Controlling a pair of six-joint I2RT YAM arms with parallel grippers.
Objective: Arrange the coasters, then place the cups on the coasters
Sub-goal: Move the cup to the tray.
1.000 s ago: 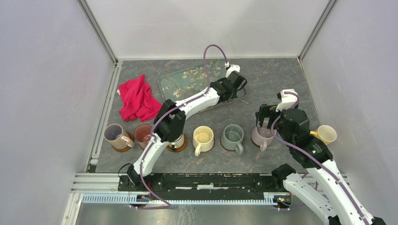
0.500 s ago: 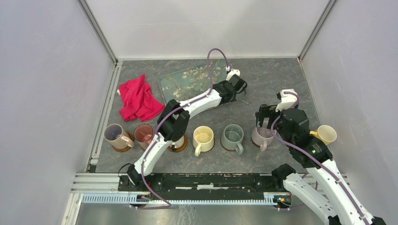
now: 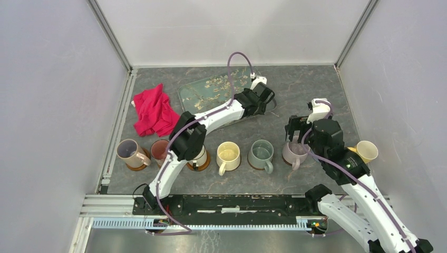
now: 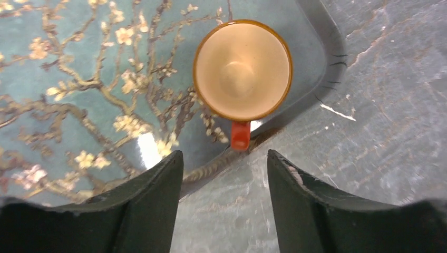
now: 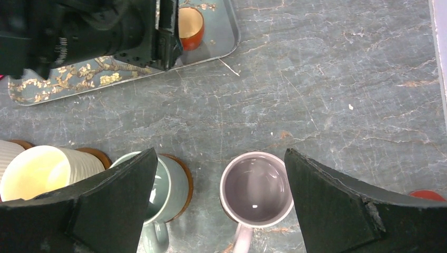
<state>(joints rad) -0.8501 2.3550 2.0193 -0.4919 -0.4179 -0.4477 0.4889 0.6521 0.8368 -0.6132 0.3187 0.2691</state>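
Your left gripper [image 4: 225, 158] is hovering with jaws spread, nothing between them. Just ahead of the jaws the red-orange cup [image 4: 242, 71] is sitting upright in the corner of the floral tray [image 4: 316, 31], handle pointing back at the jaws and reaching the tray rim. Right of the jaws, bare tabletop [image 4: 390, 132] is lying open.

Your right gripper [image 5: 221, 153] is hanging with jaws spread wide, gripping nothing. The mauve cup [image 5: 256, 188] is standing between them, apart from both, on a brown coaster. By the left jaw the grey-green cup [image 5: 171, 192] is sitting on an orange-brown coaster [image 5: 188, 182]. Ahead, open stone is running to the tray edge. A red coaster [image 5: 427, 195] is peeking past the right jaw.
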